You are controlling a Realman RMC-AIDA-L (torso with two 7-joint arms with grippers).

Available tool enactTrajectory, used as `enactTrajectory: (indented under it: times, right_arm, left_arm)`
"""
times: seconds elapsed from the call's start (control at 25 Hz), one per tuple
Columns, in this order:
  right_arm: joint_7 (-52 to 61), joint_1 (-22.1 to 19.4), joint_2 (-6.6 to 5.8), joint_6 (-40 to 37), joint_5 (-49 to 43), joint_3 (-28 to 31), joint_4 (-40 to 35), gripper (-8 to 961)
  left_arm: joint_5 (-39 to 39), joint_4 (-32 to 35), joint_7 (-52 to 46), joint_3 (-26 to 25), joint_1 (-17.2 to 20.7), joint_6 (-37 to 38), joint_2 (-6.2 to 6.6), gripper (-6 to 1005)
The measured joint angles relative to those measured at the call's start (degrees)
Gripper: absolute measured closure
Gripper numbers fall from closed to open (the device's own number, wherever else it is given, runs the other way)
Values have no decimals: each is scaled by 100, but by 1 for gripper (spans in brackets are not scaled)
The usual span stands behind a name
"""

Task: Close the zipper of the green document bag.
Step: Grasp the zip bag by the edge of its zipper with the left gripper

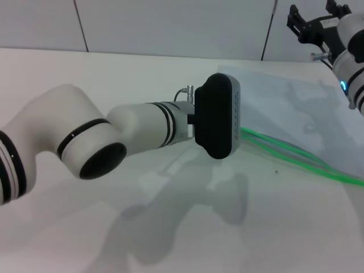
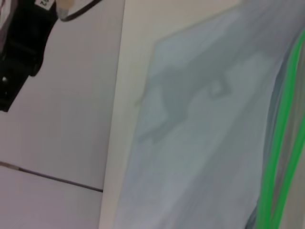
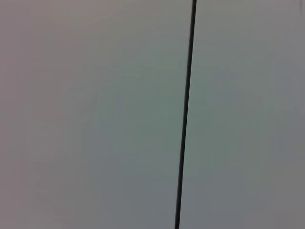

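The green document bag (image 1: 296, 108) lies flat on the white table at the right, translucent grey. Its zipper (image 1: 296, 154) shows as two thin bright green strips along the near edge, running side by side with a gap between them. I see no slider tab. My left arm reaches across the middle, and its black wrist block (image 1: 219, 116) hovers at the bag's left end and hides the gripper. The left wrist view shows the bag (image 2: 200, 143) and the green strips (image 2: 279, 143) close up. My right gripper (image 1: 313, 20) is raised at the far right, open and empty.
The white table (image 1: 170, 227) stretches in front and to the left, with the arm's shadow on it. A pale panelled wall (image 1: 170, 23) stands behind; the right wrist view shows only that wall (image 3: 95, 114). The black hardware with a cable (image 2: 19, 52) near the wall is my right gripper.
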Motion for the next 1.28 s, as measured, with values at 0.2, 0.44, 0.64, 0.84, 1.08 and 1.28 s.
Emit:
enactTrajectory:
  times: [0.2, 0.44, 0.64, 0.84, 1.08, 1.28]
  right_arm:
    - [0, -8, 0, 0, 0, 0, 0, 137]
    - [0, 5, 0, 88, 0, 0, 0, 138]
    - [0, 21, 0, 132, 0, 0, 0, 138]
    - [0, 23, 0, 136, 0, 0, -4, 138]
    - [0, 26, 0, 140, 0, 0, -8, 137]
    - [0, 26, 0, 140, 0, 0, -9, 137]
  left_arm:
    - [4, -30, 22, 18, 31, 103, 9, 302]
    - [7, -162, 22, 18, 19, 227, 9, 302]
    - [7, -166, 22, 18, 18, 237, 7, 302]
    - [7, -166, 72, 18, 11, 242, 4, 303]
    - [7, -167, 205, 18, 19, 318, -4, 307]
    - [7, -170, 242, 21, 21, 331, -5, 324]
